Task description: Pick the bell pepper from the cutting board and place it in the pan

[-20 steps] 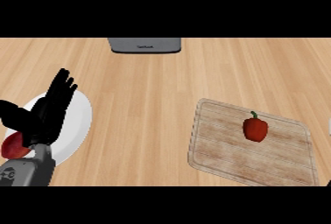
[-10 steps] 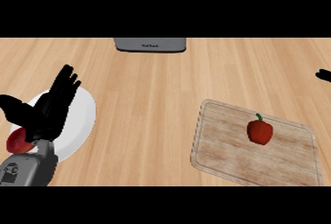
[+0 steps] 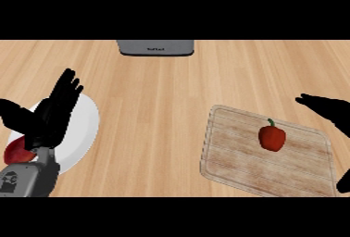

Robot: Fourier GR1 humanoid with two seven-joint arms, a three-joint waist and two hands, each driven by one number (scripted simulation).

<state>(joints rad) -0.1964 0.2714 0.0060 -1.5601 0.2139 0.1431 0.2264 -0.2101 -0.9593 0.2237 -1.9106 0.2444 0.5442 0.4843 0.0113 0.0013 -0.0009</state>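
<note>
My right hand (image 3: 327, 110) has come further into view from the right edge, its fingers (image 3: 305, 99) now reaching over the far right corner of the cutting board (image 3: 236, 162), nearer the bell pepper (image 3: 272, 137) than before.

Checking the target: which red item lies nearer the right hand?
The bell pepper on the cutting board, beside the right hand; the other red item sits on the plate.

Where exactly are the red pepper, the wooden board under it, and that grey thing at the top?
bell pepper (image 3: 272, 138): head view, on its red body.
cutting board (image 3: 236, 169): head view, on bare wood left of the pepper.
grey toaster (image 3: 156, 47): head view, on its visible middle at the counter's far edge.
</note>
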